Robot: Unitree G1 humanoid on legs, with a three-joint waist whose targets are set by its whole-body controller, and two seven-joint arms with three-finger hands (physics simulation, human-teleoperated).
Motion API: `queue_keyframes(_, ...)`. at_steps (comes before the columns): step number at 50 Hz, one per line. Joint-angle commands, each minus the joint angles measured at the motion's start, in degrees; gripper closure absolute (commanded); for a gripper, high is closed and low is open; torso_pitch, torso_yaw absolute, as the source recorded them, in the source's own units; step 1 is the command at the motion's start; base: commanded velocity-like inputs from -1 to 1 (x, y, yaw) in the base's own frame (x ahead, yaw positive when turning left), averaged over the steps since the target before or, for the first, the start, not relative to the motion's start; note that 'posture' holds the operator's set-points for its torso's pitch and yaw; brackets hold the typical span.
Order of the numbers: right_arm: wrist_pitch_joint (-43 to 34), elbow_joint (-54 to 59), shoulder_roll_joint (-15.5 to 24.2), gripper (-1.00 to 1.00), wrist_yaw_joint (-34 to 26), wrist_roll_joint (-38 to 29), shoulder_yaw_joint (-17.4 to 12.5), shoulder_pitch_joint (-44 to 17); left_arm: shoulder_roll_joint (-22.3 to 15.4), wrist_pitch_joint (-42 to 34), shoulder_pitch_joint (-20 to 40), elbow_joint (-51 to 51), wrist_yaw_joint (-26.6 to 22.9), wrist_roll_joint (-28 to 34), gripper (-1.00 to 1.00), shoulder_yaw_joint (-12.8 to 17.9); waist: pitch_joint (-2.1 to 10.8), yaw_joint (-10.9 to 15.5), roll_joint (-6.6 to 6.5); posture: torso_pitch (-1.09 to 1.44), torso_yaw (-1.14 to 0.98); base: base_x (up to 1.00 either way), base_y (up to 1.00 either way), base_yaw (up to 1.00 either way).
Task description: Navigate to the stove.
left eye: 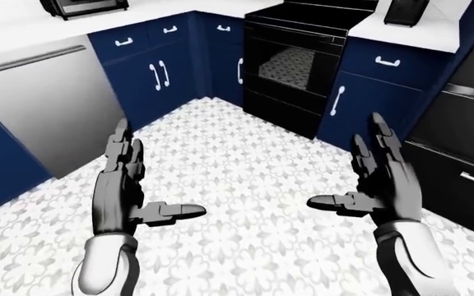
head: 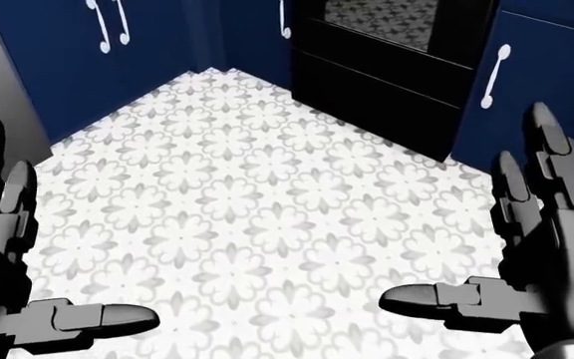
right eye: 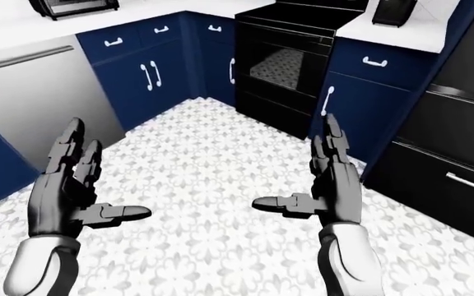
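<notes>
The black stove (left eye: 303, 61) stands at the top centre of the left-eye view, set between navy cabinets, its glass oven door facing me across the patterned floor. Its lower door also shows at the top of the head view (head: 387, 67). My left hand (left eye: 126, 191) is open and empty at the lower left, fingers up and thumb pointing right. My right hand (left eye: 377, 182) is open and empty at the lower right, thumb pointing left. Both hands hang over the floor, well short of the stove.
A steel dishwasher (left eye: 48, 105) stands at the left. Navy cabinets (left eye: 151, 71) fill the corner left of the stove, another (left eye: 369, 98) is to its right. A dark appliance with drawer handles (left eye: 459, 148) lines the right edge. A toaster oven (left eye: 80, 6) sits on the white counter.
</notes>
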State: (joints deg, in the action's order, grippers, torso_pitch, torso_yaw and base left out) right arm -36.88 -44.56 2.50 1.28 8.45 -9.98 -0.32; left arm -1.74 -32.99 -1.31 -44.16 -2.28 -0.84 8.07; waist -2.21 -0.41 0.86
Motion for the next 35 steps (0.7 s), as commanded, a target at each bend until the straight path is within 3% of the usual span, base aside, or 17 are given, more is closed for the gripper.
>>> queue_keyframes(1, 1.79, -2.24, 0.05, -1.00, -0.35, 0.38, 0.38, -0.93, -0.33, 1.96, 0.84, -2.42, 0.27, 0.11, -1.00, 0.38, 0.26, 0.07, -0.04, 0.00, 0.00, 0.22, 0.00, 0.00)
queue_keyframes(4, 1.84, -2.22, 0.01, -1.00, -0.31, 0.33, 0.40, -0.90, -0.34, 2.06, 0.86, -2.26, 0.23, 0.02, -1.00, 0.52, 0.15, -0.33, -2.62, 0.00, 0.00, 0.23, 0.00, 0.00)
queue_keyframes(6, 2.06, -2.11, -0.02, -1.00, -0.34, 0.17, 0.58, -0.72, -0.35, 2.23, 0.85, -2.09, 0.21, -0.02, -1.00, 0.60, 1.58, -0.34, -6.14, 0.00, 0.00, 0.22, 0.00, 0.00)
queue_keyframes(7, 1.92, -2.22, -0.02, -1.00, -0.32, 0.23, 0.47, -0.76, -0.38, 2.00, 0.92, -2.26, 0.23, -0.06, -1.00, 0.65, 1.13, 0.47, -4.14, 0.00, 0.00, 0.23, 0.00, 0.00)
queue_keyframes(9, 1.82, -2.40, -0.02, -1.00, -0.32, 0.26, 0.44, -0.75, -0.37, 1.56, 0.95, -2.70, 0.29, -0.10, -1.00, 0.67, 0.64, 0.66, -4.79, 0.00, 0.00, 0.23, 0.00, 0.00)
queue_keyframes(15, 2.51, -1.55, 0.00, -1.00, -0.38, 0.08, 0.41, -0.87, -0.39, 2.41, 0.93, -1.82, 0.26, 0.04, -1.00, 0.48, 0.61, 1.38, -1.96, 0.00, 0.00, 0.22, 0.00, 0.00)
queue_keyframes(17, 2.46, -1.37, 0.06, -1.00, -0.37, 0.11, 0.34, -1.09, -0.44, 2.40, 1.18, -1.63, 0.29, -0.06, -1.00, 0.70, 0.56, 1.61, -0.32, 0.00, 0.00, 0.23, 0.00, 0.00)
queue_keyframes(19, 2.33, -1.40, 0.10, -1.00, -0.29, 0.13, 0.33, -1.25, -0.43, 2.63, 1.21, -1.33, 0.34, 0.00, -1.00, 0.54, 1.39, 1.62, 2.63, 0.00, 0.00, 0.22, 0.00, 0.00)
queue_keyframes(20, 2.45, -1.27, 0.09, -1.00, -0.30, 0.13, 0.36, -1.25, -0.45, 2.51, 1.22, -1.44, 0.38, 0.07, -1.00, 0.46, 2.07, 1.71, 2.81, 0.00, 0.00, 0.23, 0.00, 0.00)
queue_keyframes(21, 2.38, -1.32, 0.10, -1.00, -0.28, 0.15, 0.35, -1.27, -0.42, 2.32, 1.19, -1.64, 0.39, 0.04, -1.00, 0.44, 0.97, 0.83, 1.74, 0.00, 0.00, 0.23, 0.00, 0.00)
queue_keyframes(22, 2.02, -1.67, 0.13, -1.00, -0.24, 0.25, 0.31, -1.31, -0.44, 2.39, 1.27, -1.50, 0.40, 0.03, -1.00, 0.46, 0.44, 1.00, 2.45, 0.00, 0.00, 0.22, 0.00, 0.00)
queue_keyframes(25, 1.97, -1.54, 0.19, -1.00, -0.21, 0.30, 0.23, -1.44, -0.36, 2.34, 1.37, -1.83, 0.82, 0.31, -1.00, 0.31, 0.84, 0.38, 1.33, 0.00, 0.00, 0.22, 0.00, 0.00)
queue_keyframes(29, 1.29, -1.94, 0.30, -1.00, 0.04, 0.45, 0.09, -1.89, -0.41, 1.98, 1.38, -1.89, 0.69, 0.35, -1.00, -0.06, -0.01, 0.01, -0.95, 0.00, 0.00, 0.23, 0.00, 0.00)
queue_keyframes(31, 1.09, -2.01, 0.37, -1.00, 0.06, 0.43, 0.17, -1.94, -0.43, 1.87, 1.48, -1.87, 0.66, 0.30, -1.00, 0.02, 0.22, -0.27, -3.00, 0.00, 0.00, 0.23, 0.00, 0.00)
queue_keyframes(33, 1.47, -1.56, 0.41, -1.00, -0.14, 0.17, 0.36, -1.84, -0.42, 1.60, 1.49, -2.14, 0.67, 0.34, -1.00, -0.09, 1.81, -0.10, -6.87, 0.00, 0.00, 0.22, 0.00, 0.00)
queue_keyframes(34, 1.19, -1.48, 0.54, -1.00, -0.19, 0.50, -0.26, -2.15, -0.42, 1.34, 1.54, -2.35, 0.68, 0.31, -1.00, -0.05, 0.81, 0.60, -3.91, 0.00, 0.00, 0.23, 0.00, 0.00)
queue_keyframes(35, 0.69, -1.82, 0.59, -1.00, -0.05, 0.77, -0.59, -2.39, -0.44, 1.43, 1.59, -2.19, 0.67, 0.36, -1.00, -0.07, 0.57, 0.31, -5.10, 0.00, 0.00, 0.23, 0.00, 0.00)
